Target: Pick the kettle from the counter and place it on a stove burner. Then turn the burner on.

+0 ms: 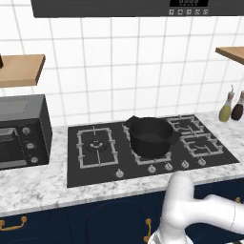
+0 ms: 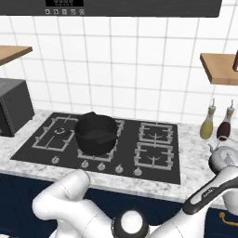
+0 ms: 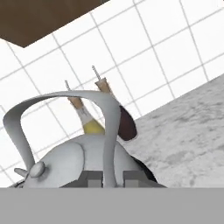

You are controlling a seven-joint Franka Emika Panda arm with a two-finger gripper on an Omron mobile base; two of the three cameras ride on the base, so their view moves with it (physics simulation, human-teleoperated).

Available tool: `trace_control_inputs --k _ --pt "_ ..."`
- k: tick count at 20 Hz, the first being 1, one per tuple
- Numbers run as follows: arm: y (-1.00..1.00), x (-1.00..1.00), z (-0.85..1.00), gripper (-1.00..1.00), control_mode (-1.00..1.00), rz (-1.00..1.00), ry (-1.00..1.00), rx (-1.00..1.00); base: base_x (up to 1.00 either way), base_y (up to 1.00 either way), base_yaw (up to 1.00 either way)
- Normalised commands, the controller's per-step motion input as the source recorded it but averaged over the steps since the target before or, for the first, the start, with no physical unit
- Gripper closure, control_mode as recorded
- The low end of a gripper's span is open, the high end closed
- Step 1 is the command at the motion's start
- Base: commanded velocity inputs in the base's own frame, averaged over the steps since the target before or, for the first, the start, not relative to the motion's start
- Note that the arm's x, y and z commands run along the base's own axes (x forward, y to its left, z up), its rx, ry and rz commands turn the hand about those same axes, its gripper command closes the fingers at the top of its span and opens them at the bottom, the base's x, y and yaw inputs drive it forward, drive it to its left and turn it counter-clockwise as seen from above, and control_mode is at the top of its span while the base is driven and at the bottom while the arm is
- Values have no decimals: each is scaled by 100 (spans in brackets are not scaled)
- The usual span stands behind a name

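Left base view: you've got the black glass cooktop (image 1: 95, 167) set into the light grey-white speckled marble counter (image 1: 28, 188) over dark navy cabinet fronts; the big black pot (image 1: 151, 137) sits on the middle grate, and the round ring burner in its square grey metal grate (image 1: 96, 145) is bare at the left of the hob; a row of small silver knobs (image 1: 159, 168) runs along the front edge, a dark grey microwave-style oven (image 1: 24, 131) stands on the counter far left, and two bottles, one yellow-green oil bottle (image 1: 226, 109) and one dark red bottle (image 1: 238, 108), stand by the tiled wall at right. Right base view: same layout from the other side, pot left of centre, the two smaller grates to its right, the bottles near the wall on the right; the small squat silvery-grey metal kettle (image 2: 224, 159) is on the counter right of the cooktop, in front of the bottles and well apart from the burner, with your arm's dark-trimmed link crossing just in front of it. Hand view: you're looking straight at the kettle's rounded body with its small lid knob at left; the gripper (image 3: 110, 177) is pinched narrow on the thin arched handle (image 3: 109, 131), one fingertip (image 3: 93, 178) each side, touching the strap; both bottles show behind the kettle against the white tiles
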Motion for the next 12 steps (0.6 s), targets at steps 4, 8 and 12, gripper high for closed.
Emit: trace_control_inputs --k 4,8,12 --pt "78 -53 35 100 -100 5 1 -19 0 0 0" --pt "96 -27 38 100 -100 1 10 -16 0 0 0" --pt "100 -15 44 100 -100 0 8 -13 0 0 0"
